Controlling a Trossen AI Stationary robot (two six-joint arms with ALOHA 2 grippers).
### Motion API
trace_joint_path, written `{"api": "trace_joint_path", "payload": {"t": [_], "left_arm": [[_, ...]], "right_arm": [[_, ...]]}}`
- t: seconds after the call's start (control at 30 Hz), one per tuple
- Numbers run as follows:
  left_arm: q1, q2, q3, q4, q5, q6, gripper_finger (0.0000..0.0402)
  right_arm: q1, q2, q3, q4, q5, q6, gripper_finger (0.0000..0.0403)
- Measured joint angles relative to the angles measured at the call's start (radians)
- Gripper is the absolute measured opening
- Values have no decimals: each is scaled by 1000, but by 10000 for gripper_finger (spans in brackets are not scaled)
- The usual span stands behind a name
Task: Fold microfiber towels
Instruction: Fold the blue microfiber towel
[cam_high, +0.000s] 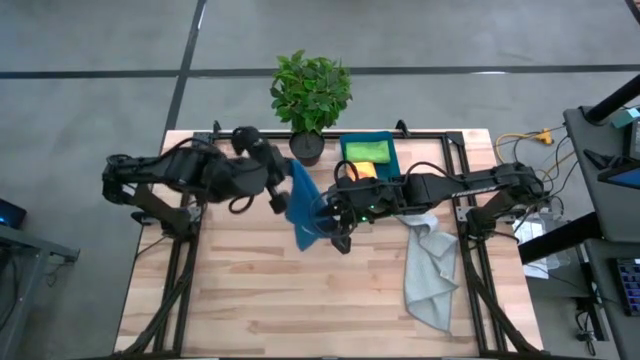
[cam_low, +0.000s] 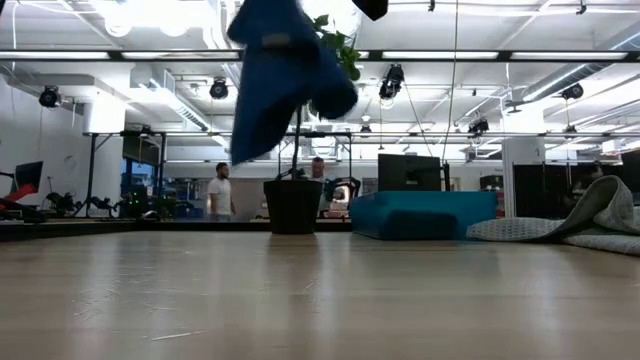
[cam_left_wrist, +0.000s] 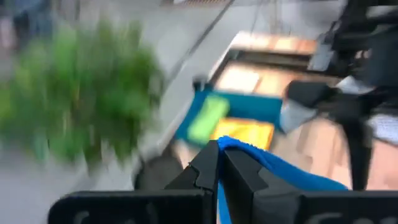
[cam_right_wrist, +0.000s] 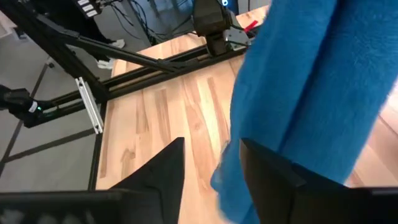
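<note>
Left gripper (cam_high: 278, 186) up off the table, fingers (cam_left_wrist: 208, 165) pinched tight on the top edge of the blue towel (cam_high: 303, 208). Towel's airborne, hanging in folds over the wooden table (cam_high: 250, 290), clear of the surface in the low view. Behind it, potted plant (cam_high: 311, 95) at the far edge, w/ the teal bin (cam_high: 383, 147) just beside it; lime green towel (cam_high: 362, 153) and orange towel (cam_high: 366, 170) lying inside the bin. Next, right gripper (cam_high: 338, 232) at the lower end of the blue towel, mid-table; jaws parted in the wrist view, cloth draped right by one finger (cam_right_wrist: 267, 174) and partly into the gap, but nothing clamped that I can see. Further right, pale grey towel (cam_high: 428, 270) sprawled rumpled on the table near the right edge, well apart from both grippers. Two people (cam_low: 221, 190) standing way back in the room beyond the table.
</note>
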Motion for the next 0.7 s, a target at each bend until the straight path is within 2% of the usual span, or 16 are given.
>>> {"api": "trace_joint_path", "payload": {"t": [0.07, 0.13, 0.2, 0.37, 0.57, 0.7], "left_arm": [[51, 12, 12, -140, 103, -167, 0], [106, 35, 6, -263, 247, -256, 0], [138, 62, -4, -331, 351, -279, 0], [140, 96, -5, -350, 490, -205, 0], [142, 109, -5, -291, 557, -203, 0], [141, 102, -2, -263, 572, -201, 0]], "right_arm": [[2, 0, 0, -2, 0, 0, 159], [2, 0, 0, -2, 1, 0, 165], [2, 0, 0, -2, 22, 0, 168], [2, 0, 0, -2, 105, -13, 169], [2, 13, -21, 7, 107, -41, 168], [2, 48, -39, 7, 105, 72, 163]]}}
